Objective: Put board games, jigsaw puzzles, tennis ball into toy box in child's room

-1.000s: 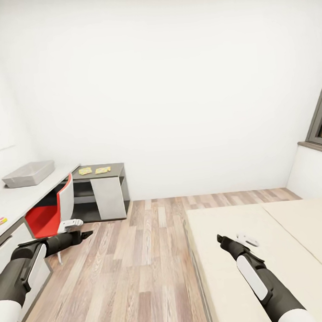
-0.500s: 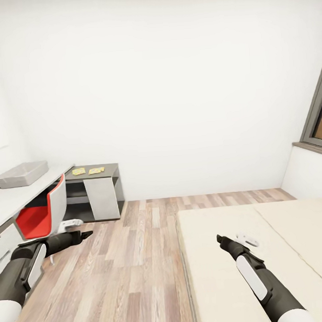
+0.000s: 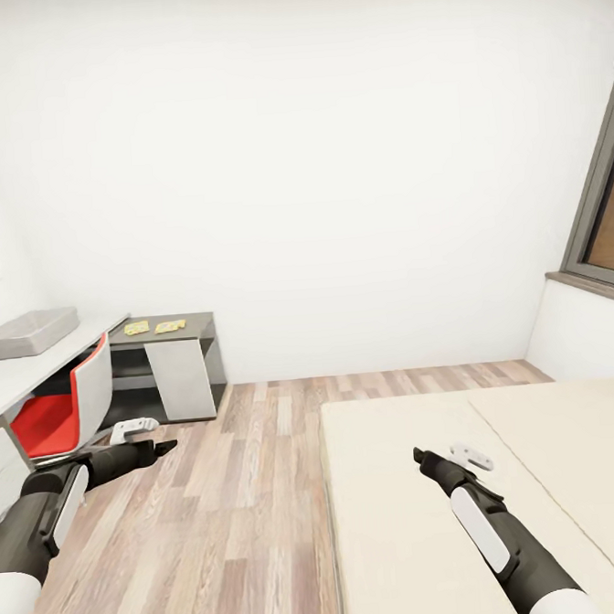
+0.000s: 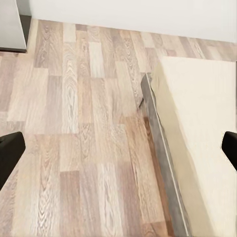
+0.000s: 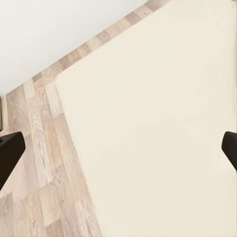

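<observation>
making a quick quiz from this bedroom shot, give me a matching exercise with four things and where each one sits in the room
Things:
1. toy box
2. jigsaw puzzles
3. red chair
4. bed

Places:
A. tucked under the white table
B. on the low dark grey shelf unit by the far wall
C. on the wood floor below the right arm
D. on the white table top at the left wall

Pairs: 1-D, 2-B, 3-A, 4-C

The light grey toy box (image 3: 27,333) sits upright on the white table (image 3: 19,373). Two small yellow sheets, the jigsaw puzzles (image 3: 153,327), lie flat beyond it. The beige bed (image 3: 423,519) lies bare.
</observation>
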Motion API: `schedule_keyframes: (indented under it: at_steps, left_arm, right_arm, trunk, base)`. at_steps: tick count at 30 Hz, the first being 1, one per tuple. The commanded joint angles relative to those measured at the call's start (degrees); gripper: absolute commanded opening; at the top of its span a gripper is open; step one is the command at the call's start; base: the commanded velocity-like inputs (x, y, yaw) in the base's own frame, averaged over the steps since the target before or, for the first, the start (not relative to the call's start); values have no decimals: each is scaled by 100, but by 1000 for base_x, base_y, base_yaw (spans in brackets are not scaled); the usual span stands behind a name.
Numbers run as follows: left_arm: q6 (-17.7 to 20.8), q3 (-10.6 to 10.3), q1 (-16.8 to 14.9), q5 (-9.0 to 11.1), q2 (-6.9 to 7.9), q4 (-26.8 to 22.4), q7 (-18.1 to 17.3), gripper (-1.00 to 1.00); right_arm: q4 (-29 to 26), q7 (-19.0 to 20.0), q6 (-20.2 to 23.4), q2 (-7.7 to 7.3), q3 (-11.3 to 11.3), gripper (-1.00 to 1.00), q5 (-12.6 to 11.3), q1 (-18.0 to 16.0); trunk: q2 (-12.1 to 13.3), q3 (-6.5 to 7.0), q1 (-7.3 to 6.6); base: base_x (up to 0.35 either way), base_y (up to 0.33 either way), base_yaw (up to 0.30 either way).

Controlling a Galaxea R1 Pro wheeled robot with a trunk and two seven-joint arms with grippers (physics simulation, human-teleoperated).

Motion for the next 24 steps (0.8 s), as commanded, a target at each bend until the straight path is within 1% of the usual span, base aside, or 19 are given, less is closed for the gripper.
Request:
schedule_keyframes:
  at_steps: [1,24]
  left_arm:
    - [53,8,-2,55,0,-3,5,100]
    - [53,8,-2,55,3,-3,5,100]
  right_arm:
    - [-8,-47,11,-8,26,100,-41,-1]
    - [-8,-47,11,0,27,100,-40,-1]
  trunk:
    - [-5,-3,2]
    - [-5,-3,2]
  base:
    - [0,-271,0]
    - [0,-271,0]
